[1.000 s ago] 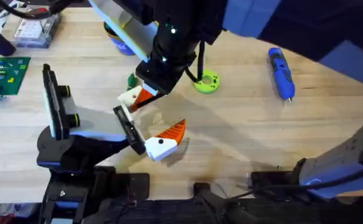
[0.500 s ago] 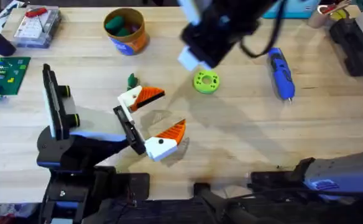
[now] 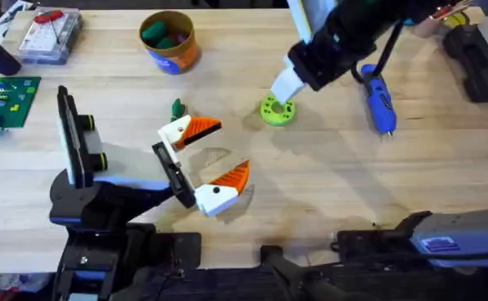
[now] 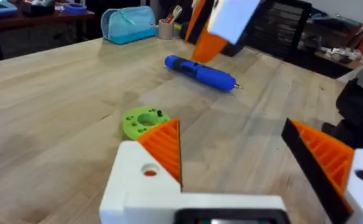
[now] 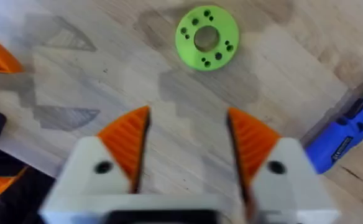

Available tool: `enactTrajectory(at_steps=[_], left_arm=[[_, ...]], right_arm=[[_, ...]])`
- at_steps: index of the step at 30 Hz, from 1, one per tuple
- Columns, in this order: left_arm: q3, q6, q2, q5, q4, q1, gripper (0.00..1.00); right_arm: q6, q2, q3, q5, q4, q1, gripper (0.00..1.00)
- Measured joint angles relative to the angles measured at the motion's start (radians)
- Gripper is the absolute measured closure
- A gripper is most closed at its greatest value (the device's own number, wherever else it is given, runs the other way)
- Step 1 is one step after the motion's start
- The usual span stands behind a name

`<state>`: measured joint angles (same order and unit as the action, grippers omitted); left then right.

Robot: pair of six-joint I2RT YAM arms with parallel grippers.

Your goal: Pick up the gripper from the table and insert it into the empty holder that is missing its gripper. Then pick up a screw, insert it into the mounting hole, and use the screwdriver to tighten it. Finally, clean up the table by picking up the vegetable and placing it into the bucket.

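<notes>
Six items, left to right on the table [image 3: 327, 184].

- Bucket [image 3: 168, 39]: at the far edge, awaiting the vegetable [image 3: 177, 108], which lies loose just beside the gripper [image 3: 192, 130].
- Gripper: butted against the holder [image 3: 169, 170], apparently seated but not yet screwed.
- Left gripper [image 3: 230, 149]: spread wide, clasping nothing, held up sideways as if for servicing.
- Lime disc [image 3: 277, 110]: small dark pieces in its holes, probably screws.
- Right gripper [image 5: 188, 134]: fingers parted, nothing between them, poised above the disc, likely for a screw.
- Screwdriver [image 3: 378, 99]: lying untouched, farthest right.
</notes>
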<state>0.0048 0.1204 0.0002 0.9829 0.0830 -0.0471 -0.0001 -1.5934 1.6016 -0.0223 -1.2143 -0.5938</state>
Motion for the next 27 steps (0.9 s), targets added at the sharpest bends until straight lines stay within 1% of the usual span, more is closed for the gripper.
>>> enactTrajectory(at_steps=[1, 2, 3, 4, 7, 16, 19, 23, 27], left_arm=[[0.000, 0.000, 0.000, 0.000, 0.000, 0.000, 0.011], [0.000, 0.000, 0.000, 0.000, 0.000, 0.000, 0.011], [0.000, 0.000, 0.000, 0.000, 0.000, 0.000, 0.011], [0.000, 0.000, 0.000, 0.000, 0.000, 0.000, 0.011], [0.000, 0.000, 0.000, 0.000, 0.000, 0.000, 0.011], [0.000, 0.000, 0.000, 0.000, 0.000, 0.000, 0.011], [0.000, 0.000, 0.000, 0.000, 0.000, 0.000, 0.011], [0.000, 0.000, 0.000, 0.000, 0.000, 0.000, 0.011], [0.000, 0.000, 0.000, 0.000, 0.000, 0.000, 0.011]], right_arm=[[0.001, 0.003, -0.018, 0.000, 0.009, 0.005, 0.242], [0.002, 0.006, -0.039, 0.000, 0.013, 0.012, 0.074], [0.004, 0.007, -0.050, 0.000, 0.012, 0.016, 0.028], [0.005, 0.008, -0.061, 0.000, 0.012, 0.020, 0.010], [0.011, 0.008, -0.078, 0.000, 0.013, 0.030, 0.006], [0.019, 0.010, -0.080, 0.000, 0.013, 0.054, 0.006], [0.020, 0.014, -0.092, 0.001, 0.037, 0.061, 0.006], [0.033, 0.040, -0.168, 0.000, 0.103, 0.081, 0.006], [0.059, 0.107, -0.293, -0.003, 0.220, 0.098, 0.006]])
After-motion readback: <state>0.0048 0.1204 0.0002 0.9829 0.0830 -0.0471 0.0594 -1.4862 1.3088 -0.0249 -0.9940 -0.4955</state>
